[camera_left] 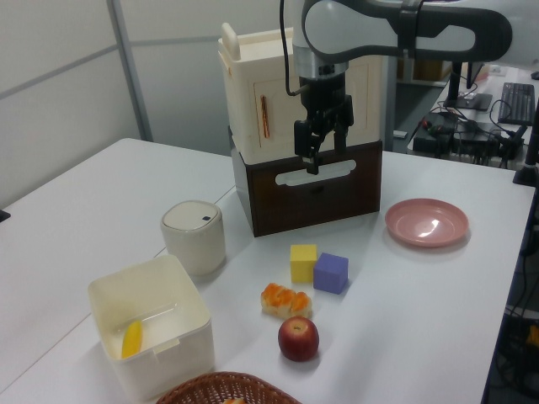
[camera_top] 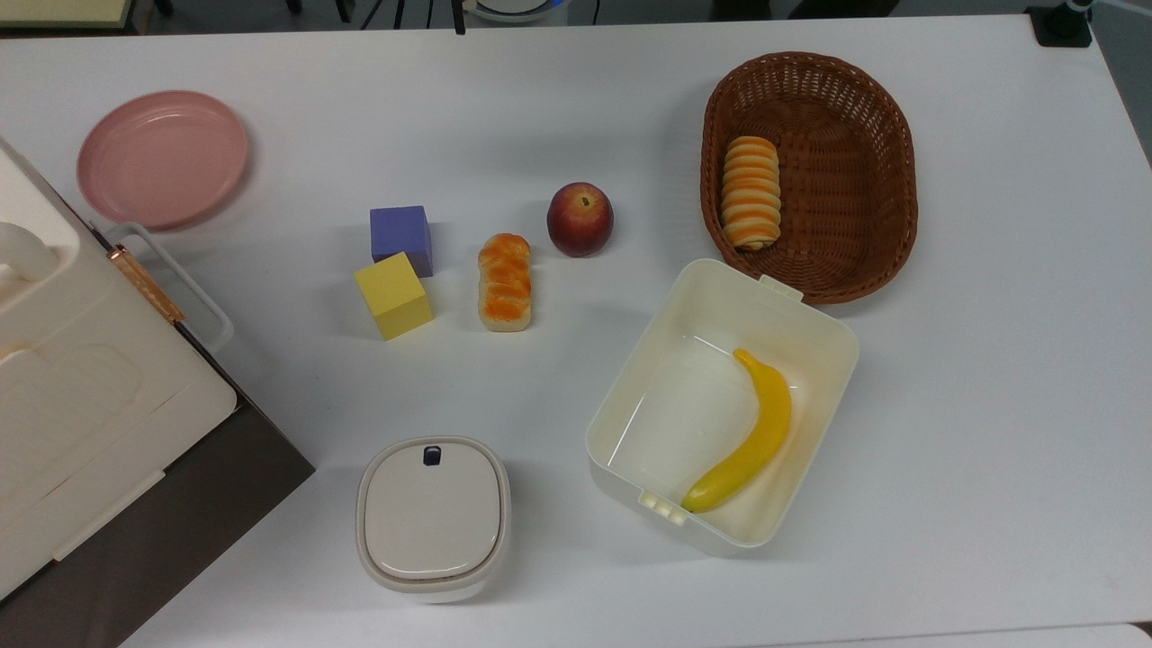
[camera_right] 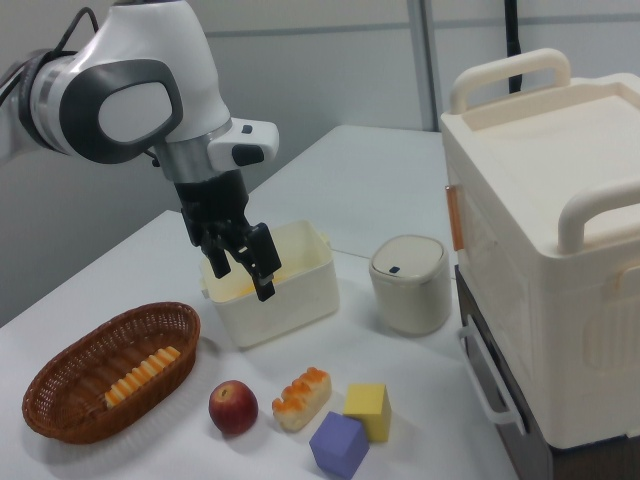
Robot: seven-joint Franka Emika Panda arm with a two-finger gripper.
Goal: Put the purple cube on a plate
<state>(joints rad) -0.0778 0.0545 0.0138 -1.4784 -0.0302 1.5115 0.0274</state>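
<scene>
The purple cube (camera_top: 400, 236) (camera_left: 331, 272) (camera_right: 338, 445) rests on the white table, touching a yellow cube (camera_top: 393, 295) (camera_left: 303, 263) (camera_right: 368, 411). The pink plate (camera_top: 162, 157) (camera_left: 427, 222) lies empty toward the top view's upper left, a few cube-widths from the purple cube. My gripper (camera_left: 327, 158) (camera_right: 243, 280) hangs well above the table, pointing down. It is open and holds nothing. In the left view it hovers in front of the cream case, behind the cubes.
A bread roll (camera_top: 505, 281) and an apple (camera_top: 580, 219) lie beside the cubes. A wicker basket (camera_top: 864, 225) holds a striped roll. An open white box (camera_top: 630, 396) holds a banana. A lidded pot (camera_top: 432, 517) stands near the front. A large cream case (camera_top: 81, 360) sits on a brown box.
</scene>
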